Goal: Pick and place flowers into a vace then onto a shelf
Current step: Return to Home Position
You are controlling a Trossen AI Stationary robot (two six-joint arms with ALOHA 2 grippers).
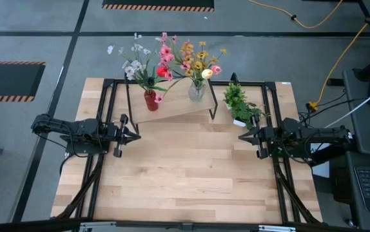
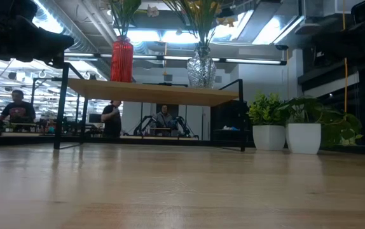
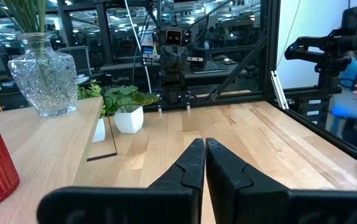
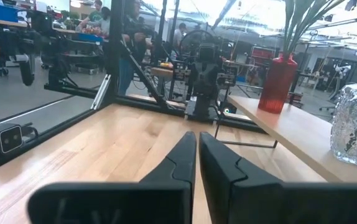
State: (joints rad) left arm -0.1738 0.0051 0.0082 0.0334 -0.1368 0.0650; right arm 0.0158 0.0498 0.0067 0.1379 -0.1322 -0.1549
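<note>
Opens on a light-wood tabletop (image 1: 191,187) inside a black frame, with grey workshop floor all round and people at desks in the room beyond. Finds the left gripper (image 1: 135,134) well above the table's left side, fingers pressed together, nothing between them. Meets the right gripper (image 1: 242,136) directly opposite across bare wood, tip pointing back at the left one — also closed, also empty. Well apart from each other, touching nothing.

Just beside the left gripper's tip, toward the far edge, picks up a corner of the shelf (image 1: 178,111) — a wood board on thin black legs, set at a slight angle to the table. Nearest on it to the left gripper, a red vase (image 1: 150,100), upright. Farther along the board and closer to the right gripper, a clear cut-glass vase (image 1: 196,91), upright too. Holds the flowers (image 1: 167,53) in both: white and pink heads above the red vase, yellow, pink and cream above the clear one, stems fanning out past the shelf's far edge. Just beyond the right gripper's tip, off the end of the shelf, takes in potted plants (image 1: 238,103) standing on the tabletop, seen in the low view as two white pots side by side.
</note>
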